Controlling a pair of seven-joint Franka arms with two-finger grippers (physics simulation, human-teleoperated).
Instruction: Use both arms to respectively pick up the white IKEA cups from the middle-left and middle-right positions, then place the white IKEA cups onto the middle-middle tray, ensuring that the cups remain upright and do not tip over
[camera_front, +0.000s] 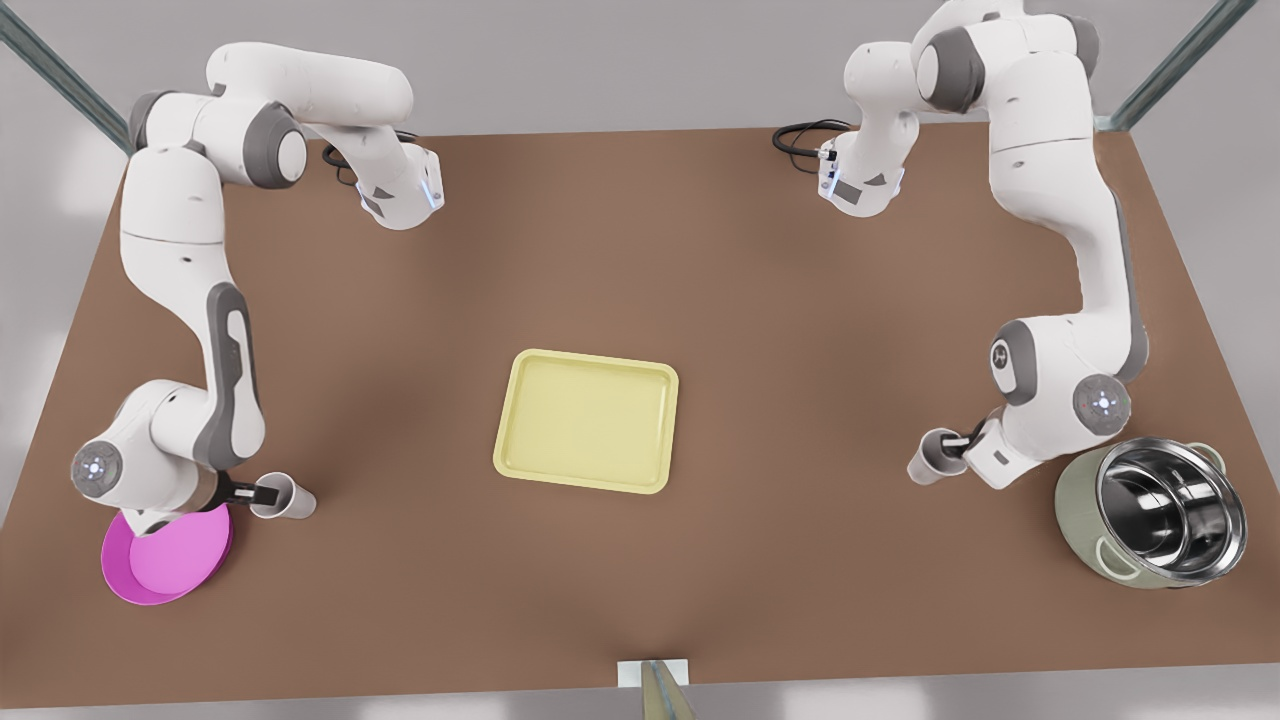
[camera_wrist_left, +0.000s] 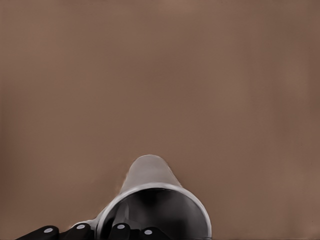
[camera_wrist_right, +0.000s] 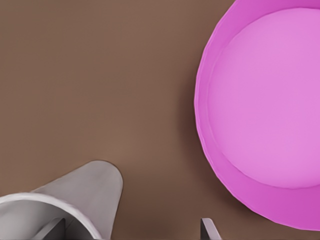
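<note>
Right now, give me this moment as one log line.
left gripper: at pot-side cup rim | right gripper: open at plate-side cup | tray: no cups yet

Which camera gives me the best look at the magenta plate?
The right wrist view: the magenta plate looms large beside the right gripper's cup. The front view shows it small, partly under that arm. The left wrist view offers nothing of it.

You see a plain brown bench (camera_front: 640, 250) carrying a pale yellow rectangular tray (camera_front: 587, 420). Well off to either side of that tray stand two white tapered cups (camera_front: 283, 496) (camera_front: 933, 456), greyish inside, a round magenta plate (camera_front: 168, 555), and a sage-green pot with shiny steel lining (camera_front: 1150, 510).
</note>
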